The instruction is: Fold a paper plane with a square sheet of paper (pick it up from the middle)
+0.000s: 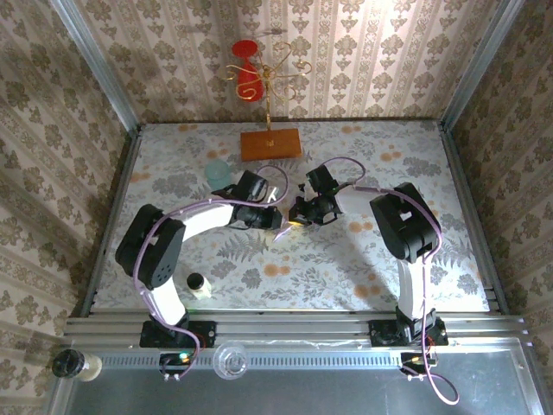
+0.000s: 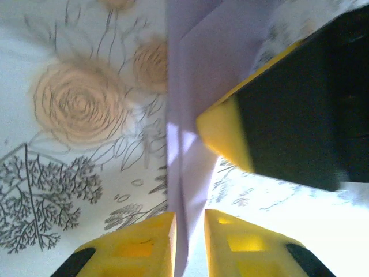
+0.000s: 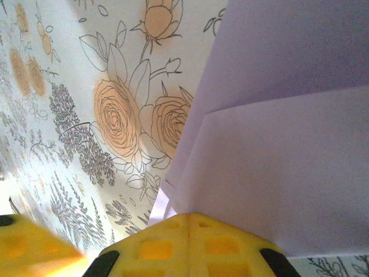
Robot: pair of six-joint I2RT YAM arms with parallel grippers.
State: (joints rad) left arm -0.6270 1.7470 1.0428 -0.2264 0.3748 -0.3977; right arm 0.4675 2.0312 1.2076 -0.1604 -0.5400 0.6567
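Observation:
The square sheet of paper (image 2: 193, 86) is pale lilac and folded into layered flaps with creases (image 3: 288, 144), lying on the flowered tablecloth. Both arms meet over it at the middle of the table. My left gripper (image 2: 189, 218) has its yellow fingers either side of an upstanding fold of the paper and is not yet shut on it. My right gripper (image 3: 189, 214) is shut, its fingertips together against the paper's edge. In the left wrist view the right gripper (image 2: 214, 128) presses its yellow tip onto the paper. From above, the left gripper (image 1: 278, 220) and the right gripper (image 1: 300, 216) nearly touch.
An orange-brown wooden board (image 1: 270, 143) lies at the back with a gold wire stand (image 1: 270, 82) behind it. A pale teal cup (image 1: 218, 173) stands beside the left arm. A small bottle (image 1: 197, 284) sits near the front left edge.

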